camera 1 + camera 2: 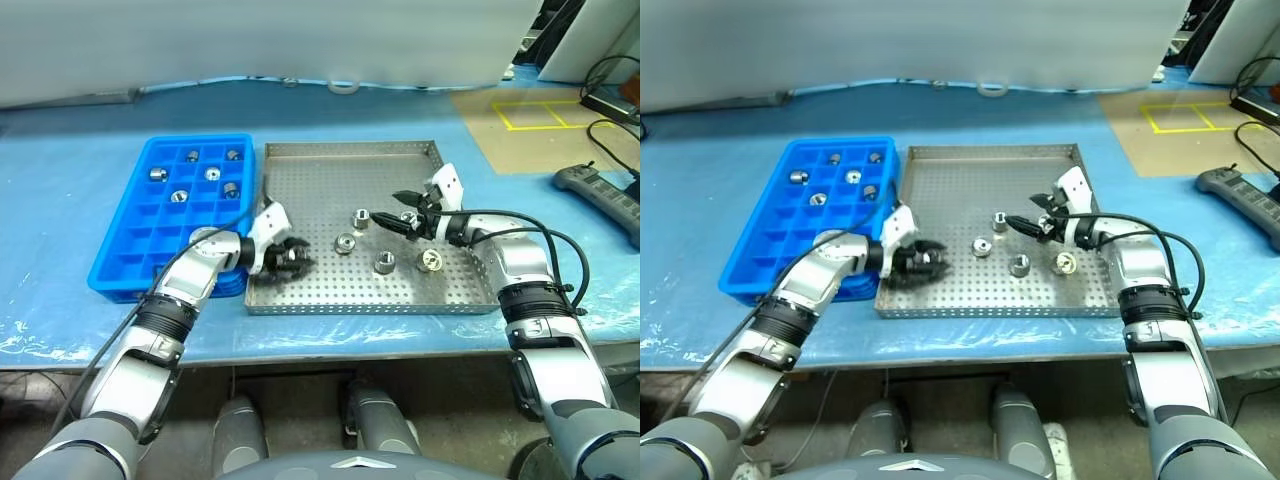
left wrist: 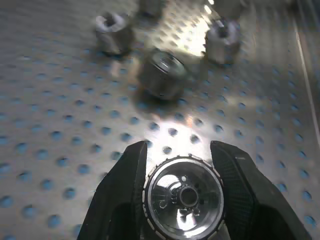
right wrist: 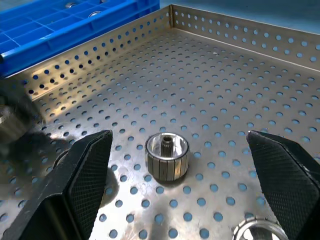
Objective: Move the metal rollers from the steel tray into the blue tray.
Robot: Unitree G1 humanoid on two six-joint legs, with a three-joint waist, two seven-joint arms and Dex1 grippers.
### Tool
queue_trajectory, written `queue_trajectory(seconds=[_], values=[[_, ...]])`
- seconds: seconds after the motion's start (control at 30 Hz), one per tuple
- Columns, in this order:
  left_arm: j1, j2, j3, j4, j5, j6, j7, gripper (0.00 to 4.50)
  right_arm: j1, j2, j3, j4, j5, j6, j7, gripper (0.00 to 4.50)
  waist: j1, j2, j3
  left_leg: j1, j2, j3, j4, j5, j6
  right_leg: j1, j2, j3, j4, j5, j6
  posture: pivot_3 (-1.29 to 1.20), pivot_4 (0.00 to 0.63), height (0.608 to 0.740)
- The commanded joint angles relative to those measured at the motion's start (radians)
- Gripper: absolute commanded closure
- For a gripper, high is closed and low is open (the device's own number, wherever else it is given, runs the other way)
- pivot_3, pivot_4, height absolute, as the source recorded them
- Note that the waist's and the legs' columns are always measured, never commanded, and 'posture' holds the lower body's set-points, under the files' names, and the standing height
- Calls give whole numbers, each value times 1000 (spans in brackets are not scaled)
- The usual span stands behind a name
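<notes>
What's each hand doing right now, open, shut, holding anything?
Left hand: fingers closed around a small silvery metal roller on the perforated steel tray.
Right hand: open, empty.

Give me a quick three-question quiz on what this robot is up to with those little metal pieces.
1. True or false: the right gripper is open.
2. What sits between the left gripper's fingers?
3. How many metal rollers lie in the blue tray: A two, B six, C nine?

Key: 1 true, with a roller loose between its fingers. 2 a metal roller, on the steel tray. 3 B.
</notes>
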Motion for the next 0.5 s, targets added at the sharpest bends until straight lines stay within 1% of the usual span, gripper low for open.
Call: queue_trajectory(seconds=[0.03,0.1,0.17,0.27,0.33,0.4,0.5], values=[[-18,-34,268,-153,-169,37,229,2773,-36,6,-11,20,1,-33,13,0,0,0,0,-1,0,0,0,0,1,0,0,0,-1,0,0,-278,150,740],[-9,-67,376,-218,-191,22,399,2773,-52,15,-3,47,-9,-46,22,0,-1,0,0,-3,0,0,-1,-2,3,0,0,-1,-6,1,0,-238,150,740],[3,-91,440,-268,-190,19,532,2773,-69,22,3,71,-16,-58,34,0,1,0,0,-6,0,0,-1,-3,6,0,0,-1,-9,1,1,-208,150,740],[65,-90,482,-342,-49,-47,749,2773,-129,45,16,153,-37,-93,51,0,3,0,0,-8,0,0,0,-5,12,0,-1,-3,-13,1,1,-182,150,740],[91,-106,535,-362,-24,-85,872,2773,-165,60,25,205,-52,-118,63,0,7,0,0,-10,0,0,1,-5,13,-1,-1,-5,-14,1,1,-156,150,740],[114,-106,569,-347,-17,-80,944,2773,-195,76,31,250,-65,-142,76,0,20,0,0,-13,2,0,1,-5,13,-3,-2,-7,-14,1,1,-142,150,740],[162,-84,560,-316,25,-48,991,2773,-218,91,34,294,-79,-168,90,0,38,0,0,-13,3,-1,1,-5,12,-4,-1,-9,-11,1,1,-123,150,740]])
